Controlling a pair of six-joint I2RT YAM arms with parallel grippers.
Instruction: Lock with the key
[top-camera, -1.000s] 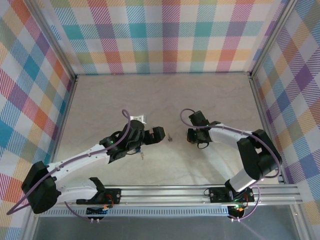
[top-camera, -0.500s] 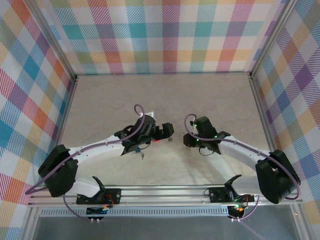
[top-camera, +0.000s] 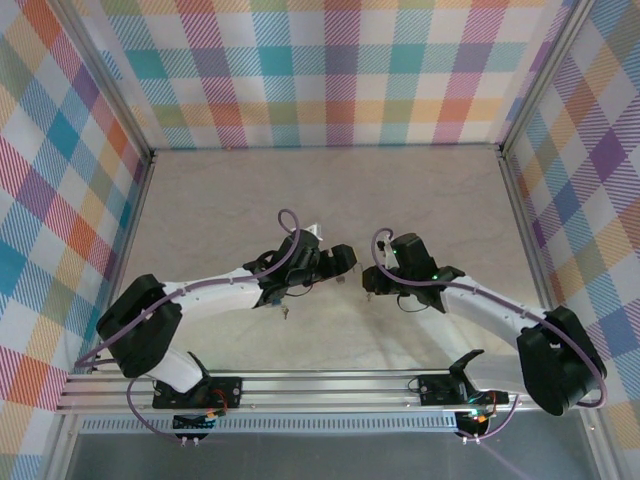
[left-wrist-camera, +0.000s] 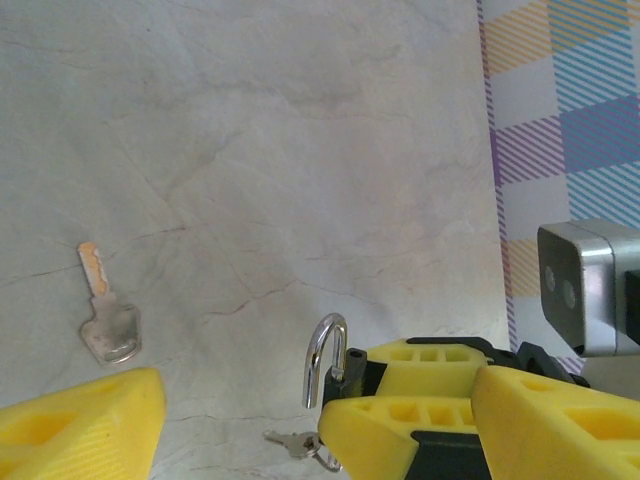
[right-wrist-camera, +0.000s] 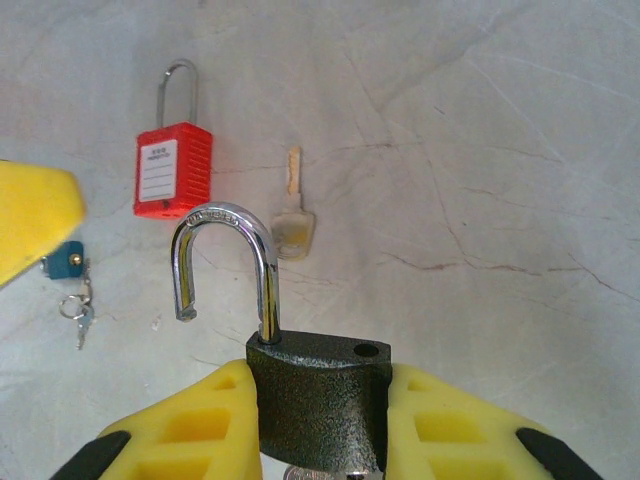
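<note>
Right hand (right-wrist-camera: 318, 392): I am pinching the dark padlock (right-wrist-camera: 316, 372) by its body between both pads, with its shackle (right-wrist-camera: 226, 228) swung open and pointing away from me.
Left hand (top-camera: 338, 262): I am holding it well above the table (right-wrist-camera: 500, 150), fingers spread with nothing between them, just beside the right one.
Blue-tagged key ring (right-wrist-camera: 68, 262): it is lying near my left finger, and I am reading it as a distractor.
Key (right-wrist-camera: 292, 228): it is lying flat just beyond the padlock, bow toward me, touching nothing.
Red padlock (right-wrist-camera: 172, 170): it is lying farther out, left of the key and apart from it.
Step, as I am judging it: passing the dark padlock from the right hand to the left hand.
Doing it well: I am planning to straddle the padlock with the left fingers and grip it before the right lets go, while keeping it steady.
</note>
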